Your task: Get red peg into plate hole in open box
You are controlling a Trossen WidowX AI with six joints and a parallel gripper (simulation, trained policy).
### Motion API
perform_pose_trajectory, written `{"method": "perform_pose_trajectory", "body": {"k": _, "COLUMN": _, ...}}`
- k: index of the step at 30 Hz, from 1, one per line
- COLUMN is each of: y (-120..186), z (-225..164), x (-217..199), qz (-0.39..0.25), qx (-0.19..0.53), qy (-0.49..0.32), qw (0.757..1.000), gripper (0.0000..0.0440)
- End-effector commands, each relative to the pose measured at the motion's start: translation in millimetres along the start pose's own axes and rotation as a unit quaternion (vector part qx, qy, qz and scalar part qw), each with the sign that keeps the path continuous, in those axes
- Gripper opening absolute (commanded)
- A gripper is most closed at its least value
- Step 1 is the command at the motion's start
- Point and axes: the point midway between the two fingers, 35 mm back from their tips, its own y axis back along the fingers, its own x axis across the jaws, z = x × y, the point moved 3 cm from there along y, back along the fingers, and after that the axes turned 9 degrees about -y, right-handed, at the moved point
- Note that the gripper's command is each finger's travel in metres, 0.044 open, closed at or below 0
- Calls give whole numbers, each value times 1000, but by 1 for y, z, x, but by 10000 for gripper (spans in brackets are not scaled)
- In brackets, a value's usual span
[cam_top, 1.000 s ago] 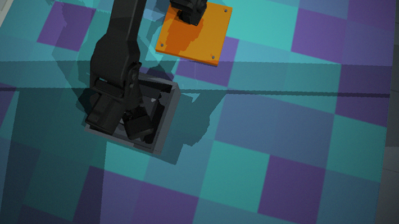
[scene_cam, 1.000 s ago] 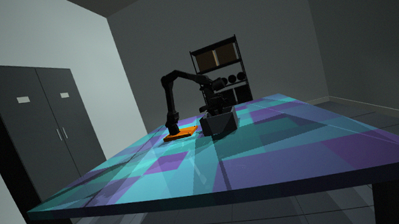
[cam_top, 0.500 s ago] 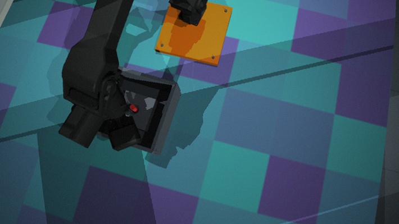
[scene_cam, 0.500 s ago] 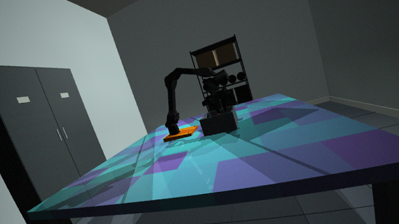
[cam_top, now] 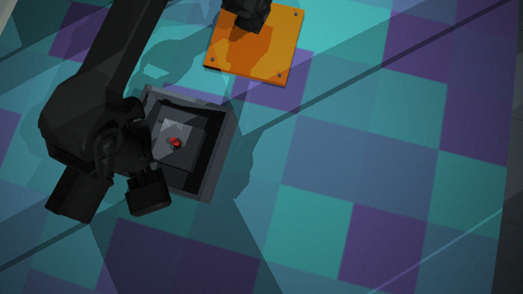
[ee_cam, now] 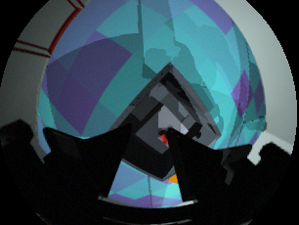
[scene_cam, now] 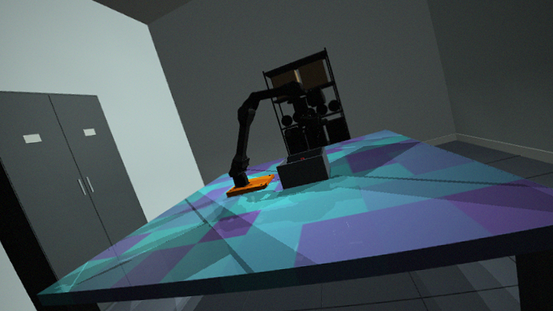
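The red peg (cam_top: 174,142) (scene_cam: 301,159) (ee_cam: 164,138) stands in the plate (cam_top: 194,151) (ee_cam: 168,117) on the bottom of the open grey box (cam_top: 221,156) (scene_cam: 303,173). From above it shows mostly its round top, near the plate's middle. It looks roughly upright; how deep it sits in the hole cannot be told. My gripper (ee_cam: 149,128) is open, with nothing between its fingers. It is above the box, with the peg well below it. In the wrist view the right finger's tip borders the peg's image. The hole itself is hidden by the peg.
The arm's orange base plate (cam_top: 288,41) (scene_cam: 252,185) lies beside the box. The box walls rise around the plate. My arm reaches over the box's left side in the top view. The patterned table (cam_top: 339,139) carries everything; a grey cabinet (scene_cam: 35,177) stands beyond it.
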Motion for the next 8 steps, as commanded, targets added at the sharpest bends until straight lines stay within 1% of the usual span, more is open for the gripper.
{"method": "perform_pose_trajectory", "body": {"k": 1, "y": 7, "z": 0, "x": 5, "qz": -8, "qx": 16, "qy": -11, "qw": 1000, "gripper": 228}}
{"method": "perform_pose_trajectory", "body": {"k": 4, "y": 12, "z": -1, "x": 8, "qz": -17, "qx": 27, "qy": -17, "qw": 999, "gripper": 232}}
{"method": "perform_pose_trajectory", "body": {"k": 8, "y": 13, "z": 3, "x": 21, "qz": -3, "qx": 20, "qy": -25, "qw": 999, "gripper": 233}}
